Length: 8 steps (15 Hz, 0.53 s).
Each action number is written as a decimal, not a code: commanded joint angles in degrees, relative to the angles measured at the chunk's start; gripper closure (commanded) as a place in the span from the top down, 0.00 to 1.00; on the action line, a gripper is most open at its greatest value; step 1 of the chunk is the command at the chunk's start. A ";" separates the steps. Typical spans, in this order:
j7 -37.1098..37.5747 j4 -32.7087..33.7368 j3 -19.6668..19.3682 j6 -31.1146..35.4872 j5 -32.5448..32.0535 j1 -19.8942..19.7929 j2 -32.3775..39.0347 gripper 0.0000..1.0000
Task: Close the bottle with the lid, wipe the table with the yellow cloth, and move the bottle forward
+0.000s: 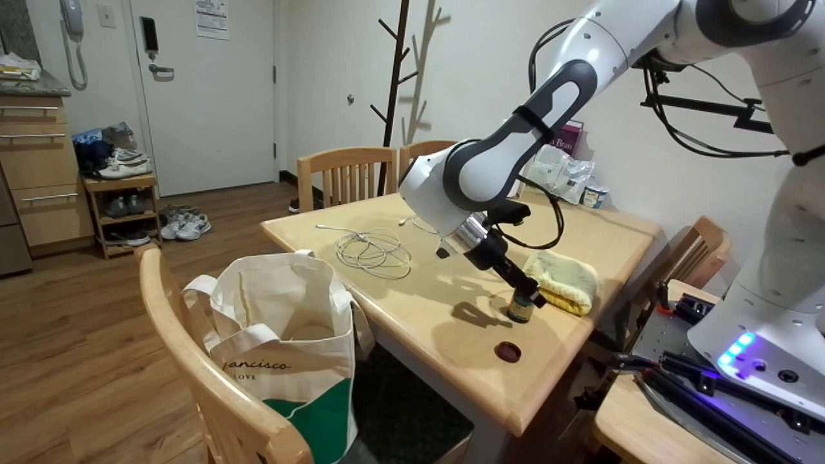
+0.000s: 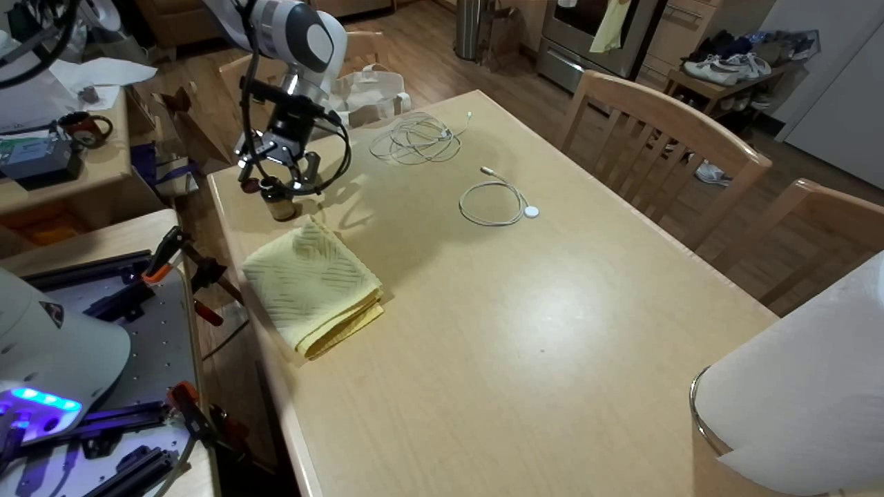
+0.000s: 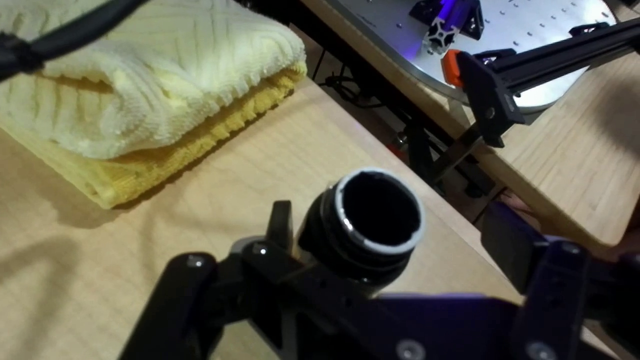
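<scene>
Treating the uncapped bottle (image 3: 352, 247), just lower right of centre in the wrist view, as probably light, rigid and slippery, you should close the wide-spread, empty tool (image 3: 392, 236) squarely on its body, below the neck.

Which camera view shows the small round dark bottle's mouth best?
The wrist view: it looks into the uncapped mouth of the small round dark bottle, though the black gripper hides part of its body. Both exterior views show the bottle's side, but small, and its opening can't be made out clearly.
</scene>
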 commanded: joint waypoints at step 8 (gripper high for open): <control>2.96 3.88 0.04 -1.29 0.48 0.05 0.95 0.27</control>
